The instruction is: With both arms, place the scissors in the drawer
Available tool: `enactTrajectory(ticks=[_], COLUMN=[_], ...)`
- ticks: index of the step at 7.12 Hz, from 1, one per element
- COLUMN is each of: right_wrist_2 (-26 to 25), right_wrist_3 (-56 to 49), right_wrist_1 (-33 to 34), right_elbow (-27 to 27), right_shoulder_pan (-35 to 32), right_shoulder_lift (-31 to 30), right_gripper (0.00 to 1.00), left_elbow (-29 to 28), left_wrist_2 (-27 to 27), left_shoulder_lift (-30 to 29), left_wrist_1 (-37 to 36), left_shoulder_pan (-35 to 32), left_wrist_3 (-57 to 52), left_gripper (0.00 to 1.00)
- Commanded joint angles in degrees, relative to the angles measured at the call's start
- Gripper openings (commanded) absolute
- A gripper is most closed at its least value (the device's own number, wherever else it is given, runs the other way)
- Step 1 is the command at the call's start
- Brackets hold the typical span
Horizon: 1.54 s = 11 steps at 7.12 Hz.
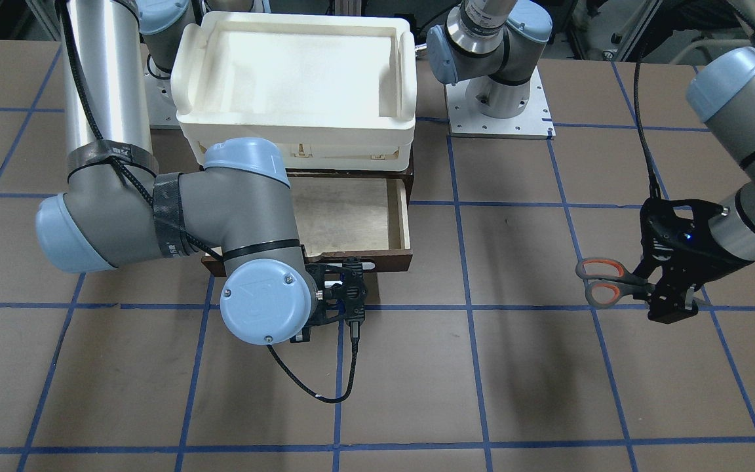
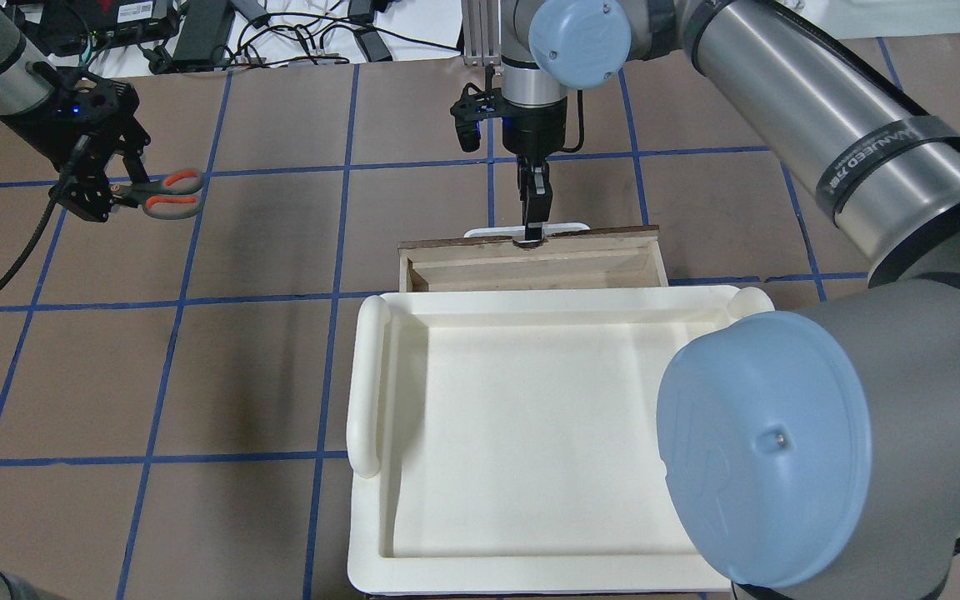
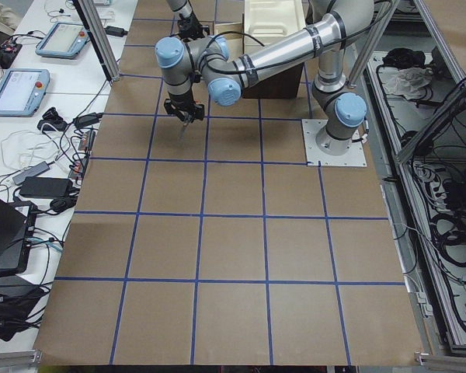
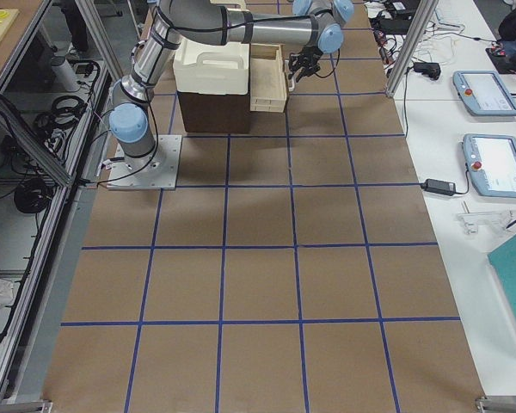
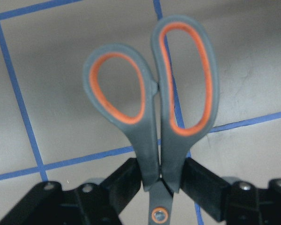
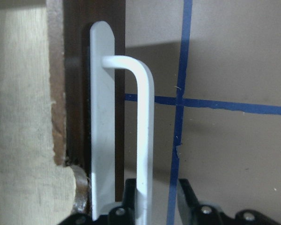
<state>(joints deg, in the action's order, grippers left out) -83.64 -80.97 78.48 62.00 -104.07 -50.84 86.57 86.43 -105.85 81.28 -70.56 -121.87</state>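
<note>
We are at the carry step. The drawer [image 1: 406, 223] stands pulled out, and its pale floor shows in front of the tray [image 1: 184, 78] that sits above it.

The right gripper [image 6: 157, 199] is at the middle of the drawer front, straddling the white handle [image 6: 144, 140]. Its jaws are set narrow. One finger lies against the bar, and a sliver of table shows between the bar and the other, so we judge it hooked round the handle rather than clamped on it.

The scissors [image 1: 603, 282] are well away from the drawer, out to its side nearest the left arm. The left gripper [image 5: 161, 187] is closed on them just above the red pivot. The blade tips stick out past the gripper's far side, and the orange-lined loops point toward the drawer. They appear to hang above the table, not rest on it.

The next move falls to the left arm. It has to cross to the drawer and bring the scissors over the bare floor, ahead of the tray's overhang. It should come in on the near end, away from the right wrist, which hangs over the front and the far end. Then it lowers and lets go. We judge the opening shallow from front to back, so the scissors likely go in lengthwise along the drawer front. The right gripper should stay put until they are down.
</note>
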Motion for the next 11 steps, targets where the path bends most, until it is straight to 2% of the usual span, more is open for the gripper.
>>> enactTrajectory(ticks=[1,5,6,7,8,9,11], right_wrist_2=[-1.4,-2.1,-2.0,-2.1,-2.1,-2.3,-3.5], right_wrist_3=[0.0,-0.2,-0.2,-0.2,-0.5,-0.5,0.2], right_wrist_1=[2.9,4.6,5.0,5.0,4.9,5.0,5.0], right_elbow=[0.0,-1.2,-1.3,-1.4,-1.8,-3.2,-3.2], right_shoulder_pan=[0.0,0.5,0.7,0.7,0.8,0.8,1.7], right_shoulder_lift=[0.0,-0.1,-0.1,-0.4,-1.5,-2.9,-8.6], right_gripper=[0.42,0.50,0.61,0.81,0.93,1.00,1.00], left_elbow=[-0.2,-0.2,-0.2,-0.1,-0.1,-0.1,-0.2], left_wrist_2=[0.0,-0.7,-0.8,-0.7,-0.9,-0.8,-1.1], left_shoulder_lift=[5.2,10.6,10.9,10.9,10.9,10.9,11.0], left_wrist_1=[5.1,10.5,11.2,11.2,11.7,11.7,12.1], left_shoulder_pan=[-2.9,-5.5,-6.9,-8.1,-9.1,-9.3,-10.0], left_wrist_3=[0.1,0.1,0.1,0.3,0.8,2.7,5.9], left_gripper=[0.00,0.00,0.00,0.00,0.00,0.00,0.00])
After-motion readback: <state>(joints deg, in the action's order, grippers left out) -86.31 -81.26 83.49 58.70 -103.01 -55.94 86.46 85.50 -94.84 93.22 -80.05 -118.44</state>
